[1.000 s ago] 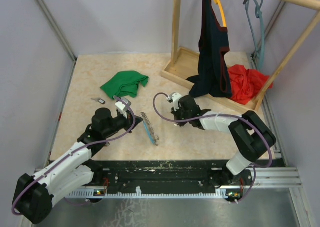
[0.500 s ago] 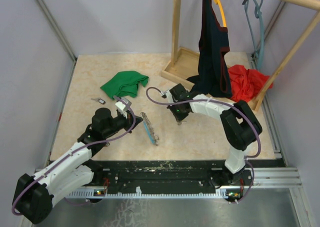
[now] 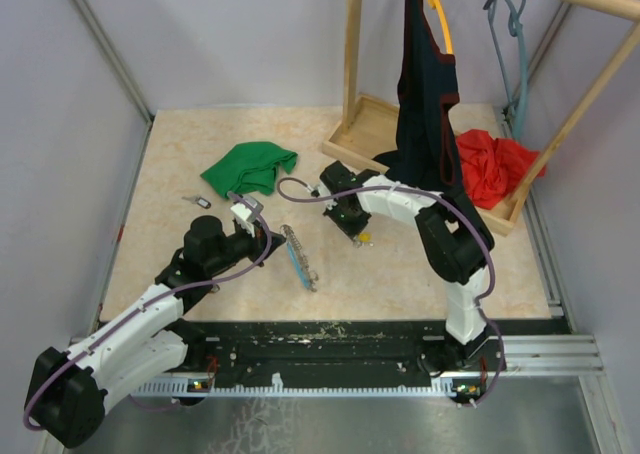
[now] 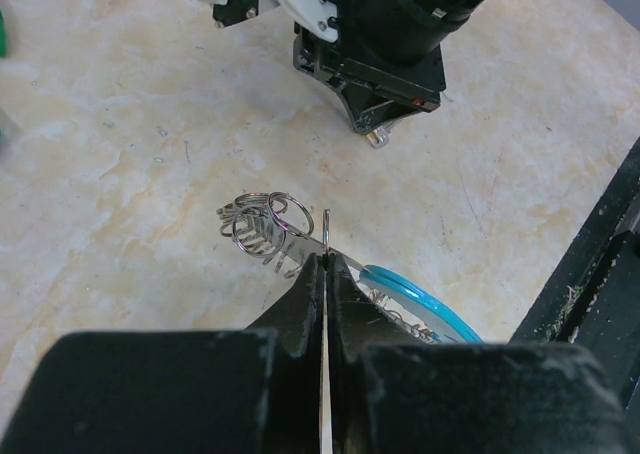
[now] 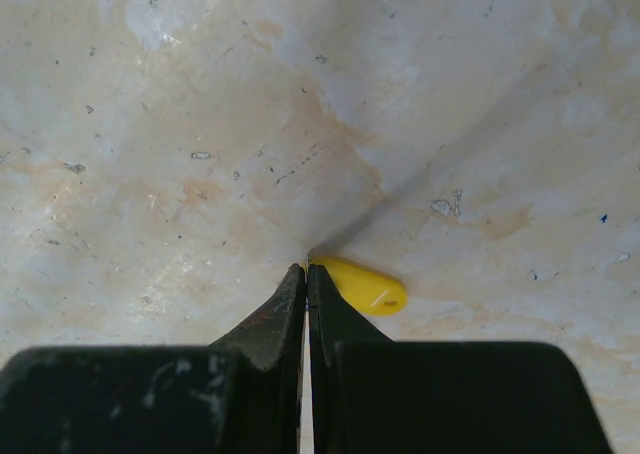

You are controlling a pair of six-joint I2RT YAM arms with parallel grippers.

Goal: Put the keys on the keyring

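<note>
On the beige table [image 3: 170,164], the left gripper [image 4: 323,261] is pinched together on one upright ring of the keyring [image 4: 262,229], apparently presenting it for threading. The right gripper [image 5: 306,272], jaws together, touches the yellow key [image 5: 365,289] lying nearby. I cannot tell whether it grips the blade.

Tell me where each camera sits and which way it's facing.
Top external: above and behind, looking down on the table; left arm, right arm show.
Left wrist: faces along its left claw, shut on the keyring, toward the right claw.
Right wrist: faces down past its shut claw at the yellow key.
Shared: top and left wrist both show the keyring.
</note>
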